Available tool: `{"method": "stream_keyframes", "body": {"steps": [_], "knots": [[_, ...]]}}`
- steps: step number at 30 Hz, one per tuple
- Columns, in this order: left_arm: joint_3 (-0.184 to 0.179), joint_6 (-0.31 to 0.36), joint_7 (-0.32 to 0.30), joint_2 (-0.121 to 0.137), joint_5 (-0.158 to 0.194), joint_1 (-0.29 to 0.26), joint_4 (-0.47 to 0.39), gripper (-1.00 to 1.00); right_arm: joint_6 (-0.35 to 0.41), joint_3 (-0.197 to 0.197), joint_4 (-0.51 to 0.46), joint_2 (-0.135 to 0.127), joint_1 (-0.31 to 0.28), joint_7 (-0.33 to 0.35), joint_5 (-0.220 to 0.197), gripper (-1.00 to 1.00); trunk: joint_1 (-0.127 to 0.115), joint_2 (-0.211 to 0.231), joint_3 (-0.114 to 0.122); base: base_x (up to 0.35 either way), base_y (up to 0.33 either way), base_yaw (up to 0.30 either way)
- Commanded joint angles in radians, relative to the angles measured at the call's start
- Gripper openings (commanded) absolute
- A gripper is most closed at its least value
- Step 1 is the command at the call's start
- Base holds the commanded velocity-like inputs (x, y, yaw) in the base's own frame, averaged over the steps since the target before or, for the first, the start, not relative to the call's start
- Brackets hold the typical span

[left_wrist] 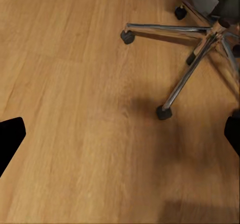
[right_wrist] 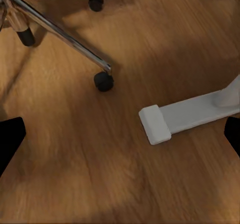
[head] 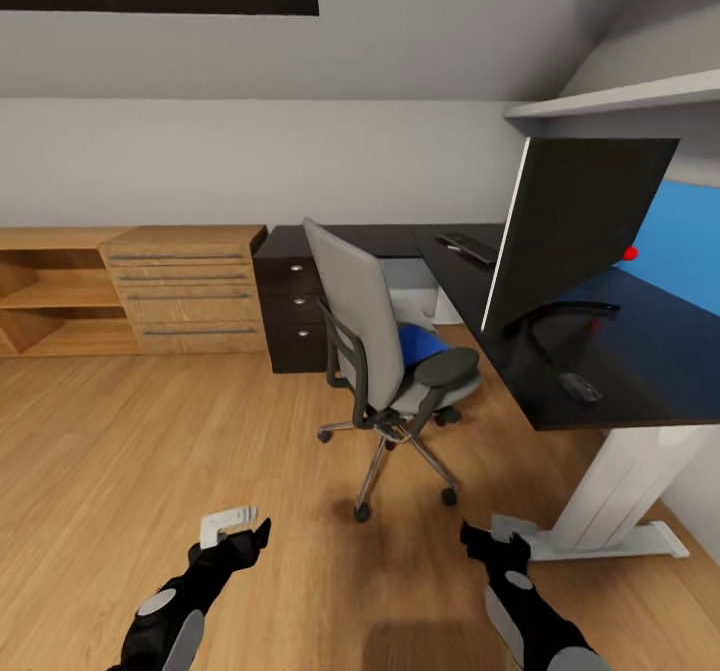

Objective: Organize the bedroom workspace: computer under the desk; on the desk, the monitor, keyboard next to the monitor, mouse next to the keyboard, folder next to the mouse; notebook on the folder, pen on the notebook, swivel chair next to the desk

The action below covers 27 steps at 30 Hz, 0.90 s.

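The swivel chair (head: pixel 385 351) stands on the wood floor (head: pixel 150 451) at 12 o'clock from the robot, the blue folder (head: pixel 420 343) on its seat — just beside the desk (head: pixel 640 361), which carries the monitor (head: pixel 575 226), the keyboard (head: pixel 468 246) and the mouse (head: pixel 579 386). The left gripper (head: pixel 243 536) at 7 o'clock and the right gripper (head: pixel 492 543) at 5 o'clock hover over bare floor — fingers spread wide, holding nothing.

The head camera looks forward and down from high, taking in the swivel chair (head: pixel 395 351) and worktop (head: pixel 620 351). Both wrist cameras face the floor (left_wrist: pixel 75 108) closely, sharing the chair's castor base with it.
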Motion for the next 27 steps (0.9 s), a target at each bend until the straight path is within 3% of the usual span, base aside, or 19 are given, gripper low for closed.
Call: {"method": "stream_keyframes", "body": {"steps": [1, 6, 9, 11, 16, 27], "knots": [[-0.003, 0.016, 0.010, -0.001, 0.011, 0.000, -0.019, 1.00, 0.023, -0.003, 0.003, -0.002, -0.019, 0.002, -0.018, 1.00, 0.004, -0.008, -0.004, 0.000, 0.000, 0.000], [-0.004, 0.052, 0.012, -0.008, 0.020, -0.001, -0.087, 1.00, 0.116, -0.006, 0.020, -0.020, -0.112, 0.005, -0.044, 1.00, 0.023, -0.043, -0.020, 0.000, 0.000, 0.000], [-0.004, 0.057, 0.011, -0.009, 0.044, -0.001, -0.132, 1.00, 0.134, -0.006, 0.039, -0.023, -0.171, 0.005, -0.049, 1.00, 0.034, -0.064, -0.029, 0.000, 0.000, 0.000], [-0.002, 0.059, 0.010, -0.005, 0.056, 0.027, -0.170, 1.00, 0.141, -0.006, 0.063, -0.022, -0.209, 0.005, -0.081, 1.00, 0.042, -0.078, -0.036, 0.000, 0.000, 0.000], [-0.001, 0.054, 0.011, -0.003, 0.061, 0.081, -0.202, 1.00, 0.140, -0.004, 0.095, -0.018, -0.234, 0.004, -0.139, 1.00, 0.061, -0.113, -0.051, 0.000, 0.000, 0.000], [-0.005, 0.034, 0.012, -0.007, 0.063, 0.118, -0.206, 1.00, 0.139, -0.007, 0.088, -0.021, -0.236, 0.047, -0.147, 1.00, 0.103, -0.190, -0.086, 0.000, 0.000, 0.000]]}}
